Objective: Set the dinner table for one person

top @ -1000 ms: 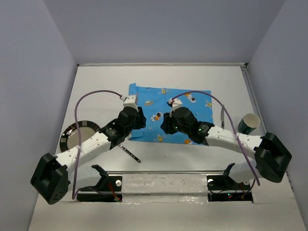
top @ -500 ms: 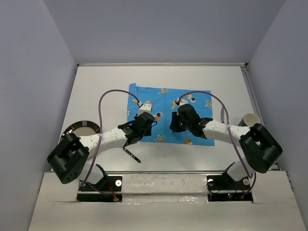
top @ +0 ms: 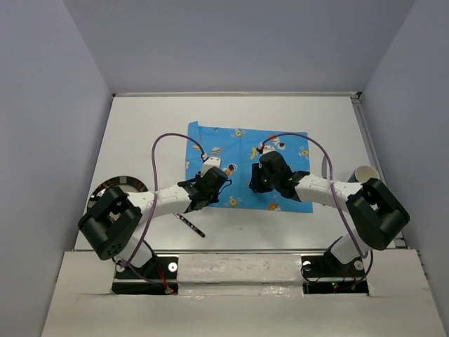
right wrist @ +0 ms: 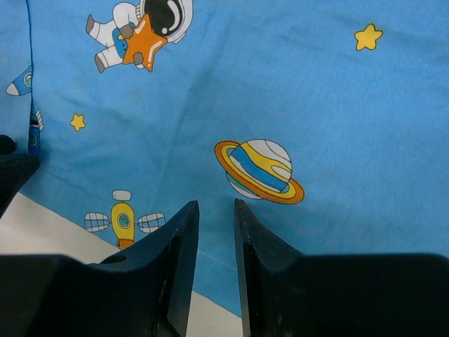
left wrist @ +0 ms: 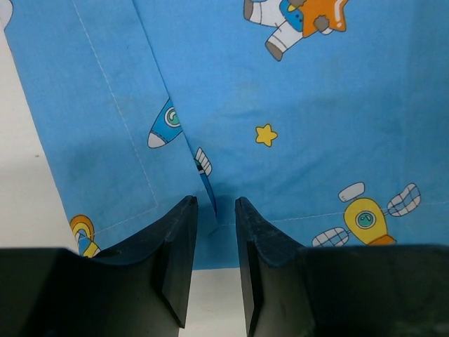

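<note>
White counter (top: 140, 126): matte and flat, it is filling the floor of the top view, running from the arm bases to the far wall and carrying everything else.
Blue mat (top: 231, 140): printed with astronauts, planets and rockets, it is lying spread on the middle of the counter, with a fold crossing its left part.
Left arm (top: 165, 199): it is reaching in from the left, ending over the mat's near left edge.
Right arm (top: 319, 189): it is reaching in from the right, ending over the mat's near middle.
Dark plate (top: 112, 188): it is sitting on the counter at the far left, half hidden behind the left arm.
Cup (top: 365, 173): it is standing upright at the right, partly hidden behind the right arm.
Left claw (left wrist: 215, 207): its fingers are standing a narrow gap apart at the mat's near hem, the fold running into that gap; I cannot tell whether they are pinching it.
Right claw (right wrist: 216, 207): its fingers are standing slightly apart over flat cloth beside the ringed planet, gripping nothing.
Dark utensil (top: 191, 225): it is lying aslant on bare counter, just nearer than the mat.
</note>
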Available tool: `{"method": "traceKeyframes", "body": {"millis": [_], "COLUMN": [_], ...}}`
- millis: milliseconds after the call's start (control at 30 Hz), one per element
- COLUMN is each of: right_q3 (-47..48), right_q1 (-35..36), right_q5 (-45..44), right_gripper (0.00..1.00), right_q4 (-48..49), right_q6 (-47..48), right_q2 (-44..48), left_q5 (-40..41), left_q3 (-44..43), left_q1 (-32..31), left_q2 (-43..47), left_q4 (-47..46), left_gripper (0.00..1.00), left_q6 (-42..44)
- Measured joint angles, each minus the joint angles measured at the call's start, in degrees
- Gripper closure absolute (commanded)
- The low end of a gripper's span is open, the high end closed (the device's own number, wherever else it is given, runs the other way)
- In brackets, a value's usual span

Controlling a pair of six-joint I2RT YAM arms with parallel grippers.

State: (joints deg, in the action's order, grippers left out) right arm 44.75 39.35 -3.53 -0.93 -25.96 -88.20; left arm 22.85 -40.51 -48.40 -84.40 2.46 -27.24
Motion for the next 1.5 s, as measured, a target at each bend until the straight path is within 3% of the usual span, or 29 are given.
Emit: {"method": "traceKeyframes", "body": {"millis": [300,467,533,633,833,1100,1267,1500], "right_q3": [-0.2,-1.0,-1.4,-2.0,-2.5,-3.4,-3.8,-5.4], "right_q1": [0.0,-0.7,-1.2,-1.8,-2.7,-5.6,-6.9,-8.7], "right_q5": [-0.5,-0.5,-0.5,-0.5,-0.3,0.4,0.9,1.2], "right_gripper": [0.68,0.68,0.68,0.68,0.68,0.68,0.69,0.69], "right_q4": [0.0,0.0,0.1,0.0,0.1,0.1,0.6,1.6], "right_q6": [0.0,0.0,0.1,0.1,0.2,0.1,0.0,-0.5], "right_q2": [0.0,0.0,0.0,0.0,-0.1,-0.8,-0.6,0.5], "left_q5": [2.1,3.4,4.2,4.9,5.1,3.0,-0.3,-5.2], "left_q3": [0.4,0.3,0.3,0.3,0.9,2.6,6.4,14.8], "left_q1": [0.0,0.1,0.1,0.1,0.2,4.4,10.5,23.0], "left_q2": [-1.0,-3.2,-3.4,-3.5,-1.6,10.1,15.6,31.0], "left_q4": [0.8,0.0,-0.1,-0.4,0.7,1.8,0.9,-0.7], "left_gripper": [0.62,0.8,0.94,1.0,1.0,1.0,1.0,0.98], "left_q6": [-2.1,-3.1,-3.3,-3.8,-4.4,-4.6,-4.9,-9.6]}}
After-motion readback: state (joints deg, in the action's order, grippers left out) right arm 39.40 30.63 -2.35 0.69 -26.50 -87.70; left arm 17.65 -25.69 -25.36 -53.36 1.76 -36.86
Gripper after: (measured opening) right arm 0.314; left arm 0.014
